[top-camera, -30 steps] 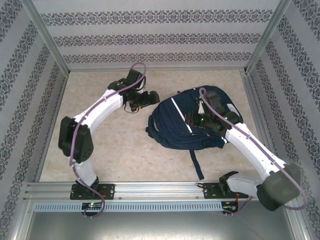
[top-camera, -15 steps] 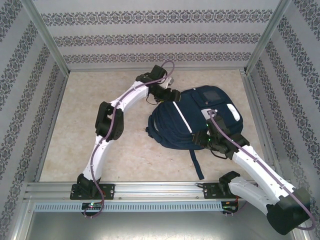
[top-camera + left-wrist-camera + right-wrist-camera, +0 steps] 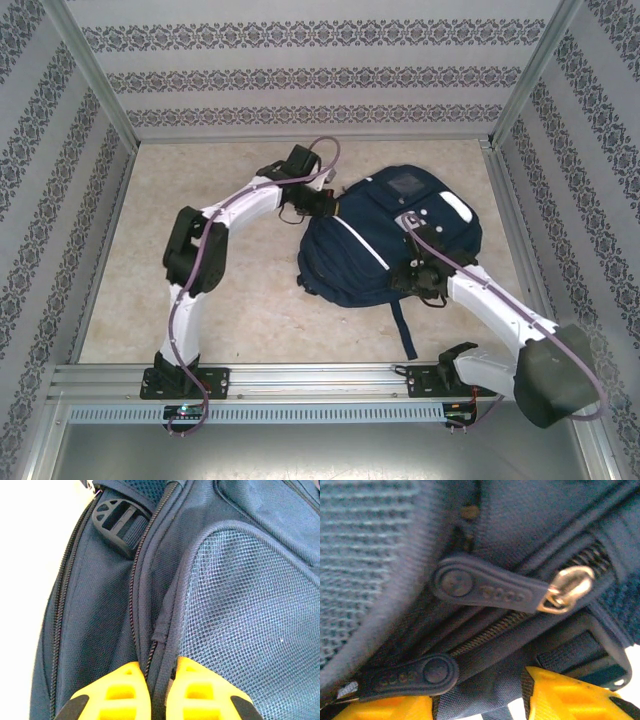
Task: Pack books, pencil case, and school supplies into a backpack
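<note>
1. Top external view: navy backpack (image 3: 385, 235) flat on the beige surface (image 3: 260, 320), right of centre, with one dark strap (image 3: 402, 328) trailing toward the near edge. Left fingers (image 3: 326, 203) at the far-left edge of the bag, touching the fabric. Right fingers (image 3: 412, 277) on the near edge, just above the root of that strap. Both arms bent inward, one on either side of the bag.

2. Left wrist view: yellow left fingers (image 3: 137, 690) clenched close together on the backpack, with a piped seam of dark blue fabric pinched between them. Mesh pocket (image 3: 250, 620) spreading away to the right of the seam. Black plastic buckle (image 3: 117, 522) near the top. Long zip (image 3: 62, 605) running down the left flank, pale surface beyond it.

3. Right wrist view: right fingers (image 3: 570, 697) parted, very close to the bag, with a bulk of blue fabric and webbing between the two yellow tips. Cannot tell whether clamped on that fabric or merely set against it. Upper pull (image 3: 485, 590) lying slantwise just beyond the tips, joined to a brass-coloured slider (image 3: 570, 590). Lower pull (image 3: 410, 675) just above the left-hand tip. Blurred mesh at top left.
</note>
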Controlling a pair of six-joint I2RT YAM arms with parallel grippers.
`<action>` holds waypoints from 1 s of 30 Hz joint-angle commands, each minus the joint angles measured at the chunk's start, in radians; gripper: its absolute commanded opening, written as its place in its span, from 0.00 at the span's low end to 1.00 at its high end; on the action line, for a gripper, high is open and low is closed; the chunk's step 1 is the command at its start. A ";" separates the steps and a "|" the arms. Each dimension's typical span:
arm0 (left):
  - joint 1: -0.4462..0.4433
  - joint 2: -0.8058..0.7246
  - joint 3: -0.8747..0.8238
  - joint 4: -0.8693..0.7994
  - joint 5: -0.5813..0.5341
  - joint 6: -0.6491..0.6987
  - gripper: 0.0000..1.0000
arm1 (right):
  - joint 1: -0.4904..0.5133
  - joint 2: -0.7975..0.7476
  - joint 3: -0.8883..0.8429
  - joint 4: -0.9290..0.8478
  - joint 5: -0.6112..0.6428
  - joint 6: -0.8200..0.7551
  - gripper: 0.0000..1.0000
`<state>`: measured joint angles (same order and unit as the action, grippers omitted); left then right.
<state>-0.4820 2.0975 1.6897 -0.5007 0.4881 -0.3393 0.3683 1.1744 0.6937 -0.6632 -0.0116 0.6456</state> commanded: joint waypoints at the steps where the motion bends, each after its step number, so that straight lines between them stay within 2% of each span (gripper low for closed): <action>1: 0.021 -0.108 -0.161 -0.051 -0.071 -0.012 0.00 | -0.019 0.076 0.091 0.132 0.046 -0.058 0.48; 10: -0.008 -0.398 -0.550 0.034 -0.083 -0.155 0.00 | -0.041 0.413 0.387 0.175 0.015 -0.176 0.48; 15: -0.123 -0.495 -0.637 0.056 -0.102 -0.242 0.00 | -0.053 0.602 0.593 0.152 -0.012 -0.222 0.48; 19: -0.241 -0.469 -0.595 0.069 -0.097 -0.292 0.00 | -0.056 0.718 0.752 0.122 -0.050 -0.242 0.48; 23: -0.337 -0.370 -0.456 0.060 -0.084 -0.302 0.00 | -0.059 0.818 0.920 0.066 -0.088 -0.259 0.48; 26: -0.382 -0.261 -0.315 0.022 -0.065 -0.282 0.02 | -0.063 0.850 0.983 0.044 -0.105 -0.263 0.49; 28: -0.401 -0.196 -0.214 -0.031 -0.081 -0.256 0.13 | -0.069 0.842 0.993 0.039 -0.100 -0.261 0.50; 30: -0.403 -0.157 -0.154 -0.046 -0.097 -0.257 0.32 | -0.084 0.816 0.988 0.032 -0.106 -0.254 0.50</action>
<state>-0.7891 1.8866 1.4418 -0.6350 0.1543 -0.7429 0.2508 2.0094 1.6569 -0.6502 0.0139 0.3779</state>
